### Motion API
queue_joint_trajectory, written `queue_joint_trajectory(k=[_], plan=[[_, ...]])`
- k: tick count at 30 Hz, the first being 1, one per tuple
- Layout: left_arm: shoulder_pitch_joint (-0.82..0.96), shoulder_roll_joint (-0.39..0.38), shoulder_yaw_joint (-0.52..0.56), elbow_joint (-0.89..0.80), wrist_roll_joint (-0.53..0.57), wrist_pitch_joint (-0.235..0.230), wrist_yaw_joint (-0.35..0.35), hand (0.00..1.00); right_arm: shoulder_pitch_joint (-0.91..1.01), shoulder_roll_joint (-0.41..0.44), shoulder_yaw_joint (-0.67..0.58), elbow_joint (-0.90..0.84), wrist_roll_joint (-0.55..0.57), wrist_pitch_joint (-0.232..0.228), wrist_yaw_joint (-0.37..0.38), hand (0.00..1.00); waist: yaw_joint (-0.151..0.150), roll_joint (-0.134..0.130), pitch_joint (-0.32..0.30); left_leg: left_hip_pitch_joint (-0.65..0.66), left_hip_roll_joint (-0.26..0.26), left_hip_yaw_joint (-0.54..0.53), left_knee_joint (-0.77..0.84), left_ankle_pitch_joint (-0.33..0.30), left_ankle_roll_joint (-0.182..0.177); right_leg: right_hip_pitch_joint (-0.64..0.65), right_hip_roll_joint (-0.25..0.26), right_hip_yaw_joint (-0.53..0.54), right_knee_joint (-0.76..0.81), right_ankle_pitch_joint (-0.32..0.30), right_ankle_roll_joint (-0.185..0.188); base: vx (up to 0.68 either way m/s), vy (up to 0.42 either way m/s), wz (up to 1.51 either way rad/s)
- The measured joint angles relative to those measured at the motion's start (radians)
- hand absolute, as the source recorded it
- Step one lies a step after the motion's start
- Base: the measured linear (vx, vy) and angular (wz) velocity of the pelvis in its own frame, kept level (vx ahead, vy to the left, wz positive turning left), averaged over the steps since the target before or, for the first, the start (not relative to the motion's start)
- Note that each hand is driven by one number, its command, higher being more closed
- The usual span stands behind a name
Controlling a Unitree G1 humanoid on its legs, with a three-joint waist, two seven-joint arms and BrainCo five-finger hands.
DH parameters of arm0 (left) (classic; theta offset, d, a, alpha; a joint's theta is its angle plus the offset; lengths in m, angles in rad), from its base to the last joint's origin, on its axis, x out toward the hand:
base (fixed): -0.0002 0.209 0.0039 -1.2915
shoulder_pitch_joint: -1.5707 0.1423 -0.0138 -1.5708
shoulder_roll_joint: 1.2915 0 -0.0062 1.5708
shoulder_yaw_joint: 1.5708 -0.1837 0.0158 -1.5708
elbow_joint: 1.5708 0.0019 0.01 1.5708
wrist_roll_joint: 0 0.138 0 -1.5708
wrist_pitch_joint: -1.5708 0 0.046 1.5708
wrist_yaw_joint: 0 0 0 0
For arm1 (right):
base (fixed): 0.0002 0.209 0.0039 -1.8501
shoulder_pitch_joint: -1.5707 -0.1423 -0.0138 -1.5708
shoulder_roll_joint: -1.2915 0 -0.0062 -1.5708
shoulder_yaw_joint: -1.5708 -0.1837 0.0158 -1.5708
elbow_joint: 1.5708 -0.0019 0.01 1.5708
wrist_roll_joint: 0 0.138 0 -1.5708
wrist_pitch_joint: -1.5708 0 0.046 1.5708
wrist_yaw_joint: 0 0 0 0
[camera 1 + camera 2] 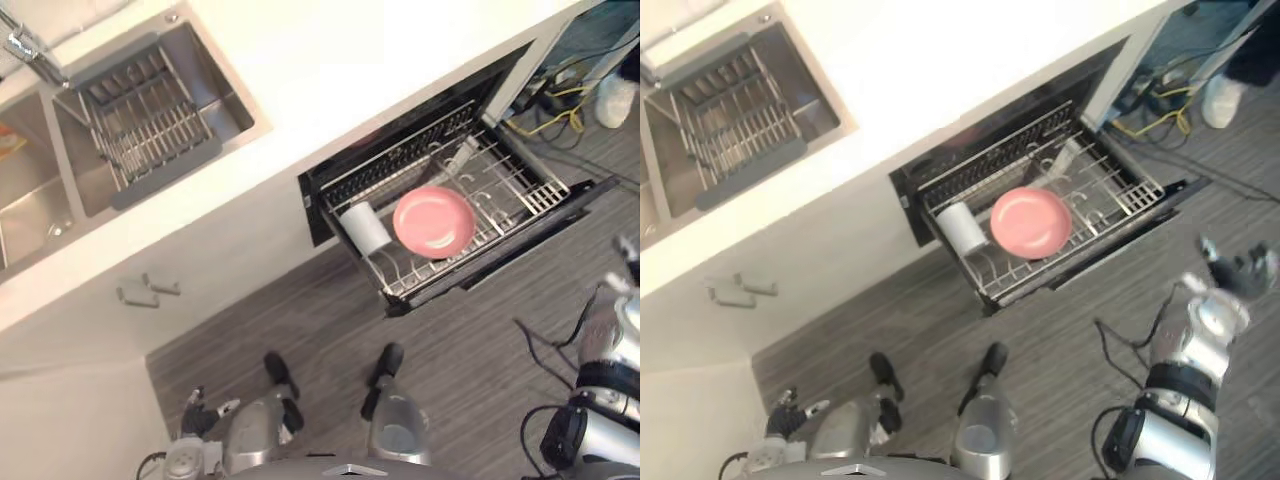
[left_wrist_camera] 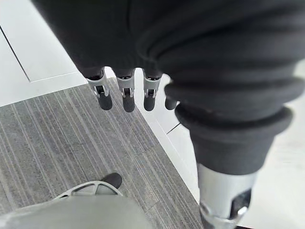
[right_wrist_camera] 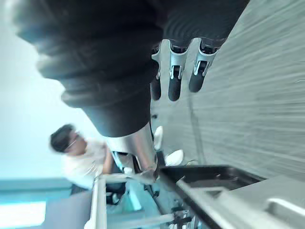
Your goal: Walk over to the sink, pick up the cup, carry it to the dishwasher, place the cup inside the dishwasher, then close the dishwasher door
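The right hand [image 1: 1237,270] is raised out to the robot's right above the grey striped floor [image 1: 450,370], released, its fingers [image 3: 174,82] straight and a little spread, grasping nothing and touching nothing. The left hand [image 1: 206,412] hangs low at the robot's left side, also relaxed and empty, its fingers [image 2: 125,94] pointing down at the floor.

The cup [image 1: 365,228] is already in the dishwasher [image 1: 335,195], in the pulled-out wire rack [image 1: 520,190], at the rack's left end and just beside a pink plate [image 1: 433,222], well apart from both hands. Its long axis runs roughly along the rack's depth, from the dark opening under the tabletop [image 1: 330,70] out toward the rack's front rail. The end nearer the opening shows as a paler round face; whether that is the mouth or the base I cannot tell, nor whether the cup stands or lies tilted among the wires. It is a plain white cylinder, no handle visible.

The dishwasher door [image 1: 500,257] is open, its dark edge running below the rack's front. Along the tabletop to the left is the steel sink [image 1: 235,100] with a grey draining basket [image 1: 150,125] set across it. A person [image 3: 82,158] shows in the right wrist view
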Motion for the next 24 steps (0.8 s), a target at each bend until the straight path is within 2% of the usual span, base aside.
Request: queue_joint_trajectory(k=[1,3,5,6,8,10,11,14,18,22,24], plan=[[0.0,-0.001,0.002,0.004,0.0,0.0,0.002,0.0,0.011,0.014,-0.004,0.014,0.029,0.002,-0.001,1.0,-0.003,0.0,0.0,0.003,0.002,0.0,0.0,0.0,-0.001,0.001,0.0,0.0,0.006,-0.004,-0.001,0.05,-0.056,-0.03],[0.0,-0.002,0.002,0.019,0.0,0.0,0.007,0.0,0.045,0.062,-0.005,0.024,0.119,0.035,0.001,1.0,-0.01,0.0,0.0,0.011,0.005,0.003,0.0,0.0,-0.002,0.006,-0.001,-0.002,0.017,-0.018,-0.001,0.01,-0.038,0.01],[-0.001,-0.002,0.002,0.029,0.0,-0.001,0.009,0.0,0.083,0.128,-0.003,0.025,0.303,0.079,0.053,1.0,-0.01,-0.001,0.0,0.008,0.006,0.009,0.0,-0.006,-0.01,0.0,-0.005,-0.005,0.022,-0.027,-0.004,-0.02,-0.032,0.0],[-0.001,-0.002,0.002,0.031,0.0,-0.001,0.009,0.0,0.09,0.146,-0.001,0.025,0.353,0.09,0.071,1.0,-0.008,-0.001,0.001,0.007,0.005,0.011,0.0,-0.006,-0.01,-0.002,-0.006,-0.005,0.024,-0.027,-0.004,-0.02,-0.026,-0.09],[-0.002,-0.004,0.002,0.046,0.0,-0.001,0.009,0.0,0.112,0.22,0.03,0.038,0.668,0.132,0.17,1.0,-0.003,-0.002,0.001,-0.001,0.003,0.022,0.0,-0.006,-0.01,-0.018,-0.019,-0.017,0.038,-0.027,-0.005,-0.01,-0.013,-0.04],[-0.005,-0.004,0.002,0.053,0.0,-0.006,0.01,0.0,0.126,0.271,0.081,0.052,0.844,0.146,0.24,1.0,0.0,-0.001,0.001,-0.023,0.002,0.023,0.0,-0.006,-0.01,-0.039,-0.029,-0.033,0.05,-0.026,-0.005,-0.01,-0.029,0.12],[-0.009,-0.004,0.002,0.054,0.0,-0.009,0.011,0.0,0.127,0.302,0.102,0.052,0.897,0.148,0.276,1.0,0.004,0.0,0.002,-0.039,0.0,0.024,0.0,-0.005,-0.01,-0.052,-0.036,-0.038,0.055,-0.025,-0.007,-0.01,-0.024,0.18],[-0.018,-0.005,0.0,0.055,0.0,-0.009,0.015,0.0,0.112,0.332,0.141,0.052,0.941,0.148,0.324,1.0,0.018,0.004,0.006,-0.065,-0.008,0.022,0.0,0.005,-0.015,-0.071,-0.053,-0.057,0.068,-0.025,-0.007,0.0,-0.005,0.22],[-0.032,-0.007,-0.002,0.053,-0.001,-0.009,0.019,0.0,0.058,0.332,0.157,0.054,0.944,0.141,0.354,1.0,0.037,0.012,0.025,-0.082,-0.029,0.003,0.0,0.008,-0.01,-0.082,-0.08,-0.063,0.087,-0.025,-0.003,0.03,0.006,0.2],[-0.036,-0.005,-0.019,0.033,-0.002,-0.008,0.027,0.0,0.031,0.288,0.162,0.056,0.92,0.124,0.357,1.0,0.039,0.026,0.047,-0.127,-0.049,-0.031,0.0,0.017,0.008,-0.113,-0.109,-0.089,0.114,-0.025,0.0,0.04,-0.01,0.24],[-0.042,-0.006,-0.021,0.025,-0.004,-0.004,0.027,0.0,-0.007,0.252,0.163,0.077,0.868,0.118,0.354,1.0,0.039,0.035,0.065,-0.139,-0.054,-0.041,0.001,0.025,0.018,-0.122,-0.116,-0.098,0.126,-0.025,0.0,0.03,-0.03,0.18]])
